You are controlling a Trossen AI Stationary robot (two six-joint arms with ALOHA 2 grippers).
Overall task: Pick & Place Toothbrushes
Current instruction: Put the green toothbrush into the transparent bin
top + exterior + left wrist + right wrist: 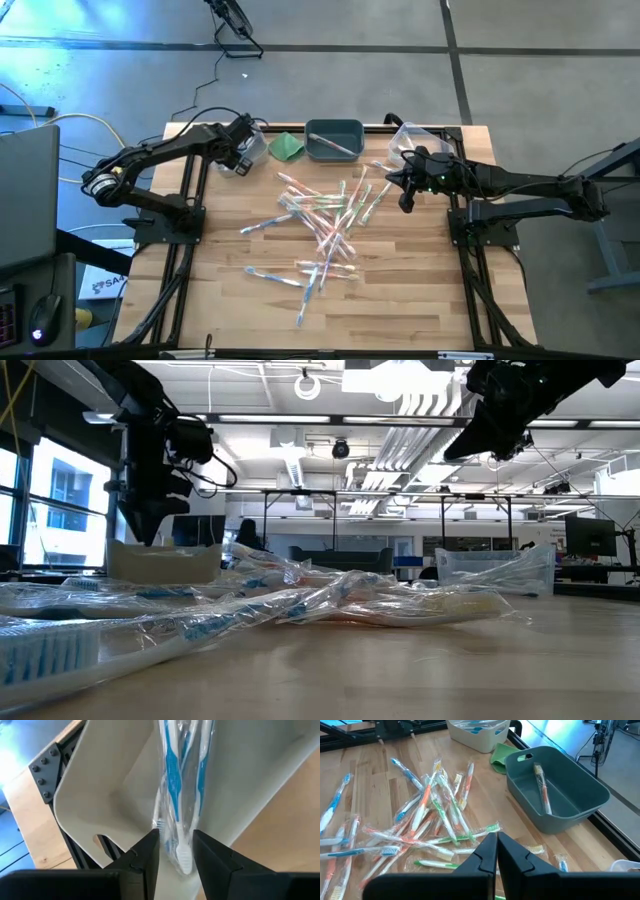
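While no writing reads anywhere, left gripper (175, 851) hangs over white bin (100, 785), jaws parted astride blue toothbrushes (172, 765), possibly released. Right gripper (497, 851) clenched empty, toothbrush pile (427, 815) at its 11 o'clock.

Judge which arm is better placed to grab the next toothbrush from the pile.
Probably the right. The right gripper hangs shut and empty at the edge of the pile of toothbrushes, while the left gripper is over the white bin.

Both arms reach in over the table's far half.

The left gripper (175, 851) points down, its fingers (145, 855) slightly parted. The right gripper (497, 851) tilts forward and down, its fingers (485, 855) pressed together, seemingly empty, wrist stretched out behind it.
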